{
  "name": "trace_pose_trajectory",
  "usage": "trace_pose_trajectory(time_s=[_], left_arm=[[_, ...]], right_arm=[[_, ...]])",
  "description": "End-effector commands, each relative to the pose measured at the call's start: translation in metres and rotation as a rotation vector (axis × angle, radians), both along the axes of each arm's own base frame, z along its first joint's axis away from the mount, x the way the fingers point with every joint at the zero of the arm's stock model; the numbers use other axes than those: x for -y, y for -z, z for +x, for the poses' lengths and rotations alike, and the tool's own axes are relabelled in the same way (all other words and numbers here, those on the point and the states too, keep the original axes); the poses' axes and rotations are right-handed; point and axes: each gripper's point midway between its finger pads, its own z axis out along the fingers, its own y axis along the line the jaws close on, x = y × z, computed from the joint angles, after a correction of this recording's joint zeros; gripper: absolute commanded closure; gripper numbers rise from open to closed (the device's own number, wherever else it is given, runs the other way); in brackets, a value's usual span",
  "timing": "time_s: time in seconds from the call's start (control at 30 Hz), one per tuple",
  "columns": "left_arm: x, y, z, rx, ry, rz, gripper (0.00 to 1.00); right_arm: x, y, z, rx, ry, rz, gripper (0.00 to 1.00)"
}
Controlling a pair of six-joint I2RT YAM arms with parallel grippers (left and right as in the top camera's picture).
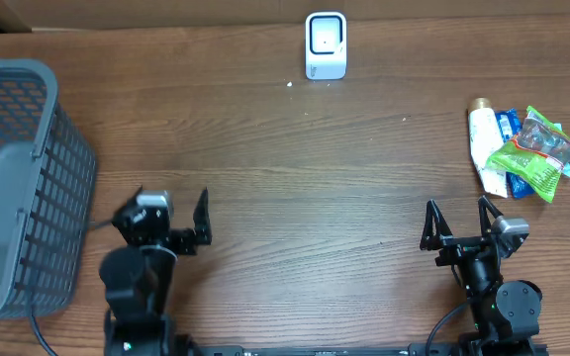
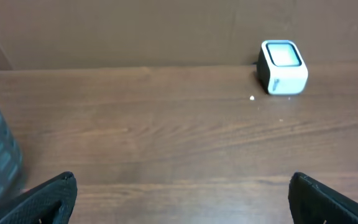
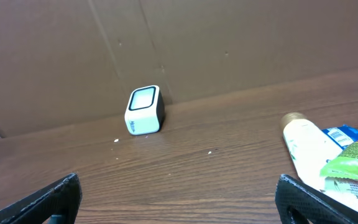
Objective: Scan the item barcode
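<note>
Basket (image 1: pixel 13 178) of grey plastic mesh fills the far left of the wooden table (image 1: pixel 295 168), partly cut off by the frame edge. Just right of it, near the table's front edge, the left gripper (image 1: pixel 169 210) hangs over bare wood, its jaws spread wide with nothing between them. Toward the middle, at the back, the small white barcode scanner (image 1: pixel 326 44) stands close to the brown cardboard wall (image 3: pixel 166 43), with a tiny white speck (image 1: pixel 290 84) on the wood near its left side. Further right, again near the front, the right gripper (image 1: pixel 459 222) is likewise spread wide and empty. At the far right the items lie in a small heap. A white tube (image 1: pixel 483 148) points its gold cap toward the back, a green packet (image 1: pixel 534 153) overlaps its right side, and a blue packet (image 1: pixel 508 126) shows between them. The heap is clear of both grippers and well apart from the scanner.
</note>
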Motion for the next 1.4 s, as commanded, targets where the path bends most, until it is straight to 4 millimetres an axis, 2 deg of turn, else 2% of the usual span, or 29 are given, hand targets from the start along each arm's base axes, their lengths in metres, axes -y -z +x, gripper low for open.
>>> trace_pose_trajectory(time_s=[0.0,0.4,0.47,1.37], left_arm=[[0.007,0.013,-0.009,0.040,0.048,0.061,0.00],[0.018,0.033,-0.023,0.164,0.102,0.169,0.00],[0.018,0.026,-0.024,0.198,0.096,0.173,0.00],[0.017,0.025,-0.023,0.206,0.093,0.174,0.00]], right_arm=[[0.001,0.002,0.000,0.003,0.007,0.001,0.00],[0.001,0.002,0.000,0.003,0.007,0.001,0.00],[0.001,0.002,0.000,0.003,0.007,0.001,0.00],[0.001,0.002,0.000,0.003,0.007,0.001,0.00]])
